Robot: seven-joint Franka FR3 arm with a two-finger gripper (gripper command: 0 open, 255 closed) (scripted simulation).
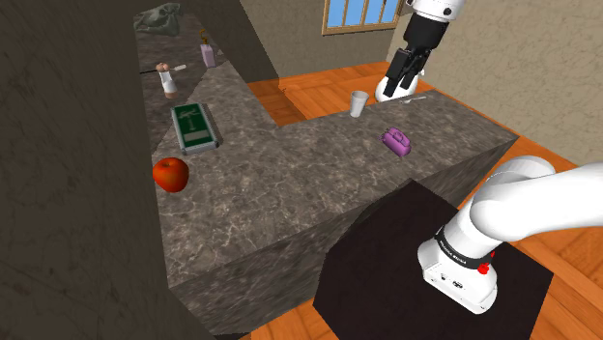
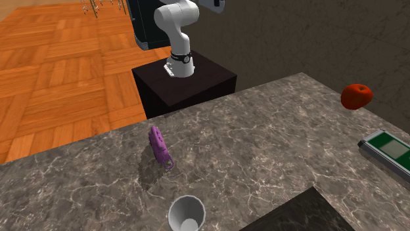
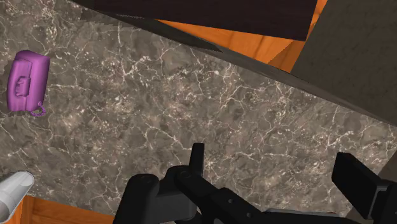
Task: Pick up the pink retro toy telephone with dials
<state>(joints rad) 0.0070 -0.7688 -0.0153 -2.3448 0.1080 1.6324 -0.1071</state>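
Grey marble counter ran in an L-shape over an orange wood floor, with a window in the far wall. On it stood a white cup, open end up, near the counter's far edge in the shoulder view. The phone was purple rather than pink. It lay on the bare marble near the cup, on the cup's side toward the black stand, and touched nothing else. The second exterior view showed the same order: cup nearest the camera, phone beyond it, stand farthest.

The gripper hung in the air above the counter, to the cup's right in the shoulder view and well clear of the phone. In the wrist view its fingers stood wide apart with only marble between them, so it was released and gripped nothing; the phone and cup sat far off to one side of it.

A green book and a red apple lay well apart from the cup, on the counter's other arm.
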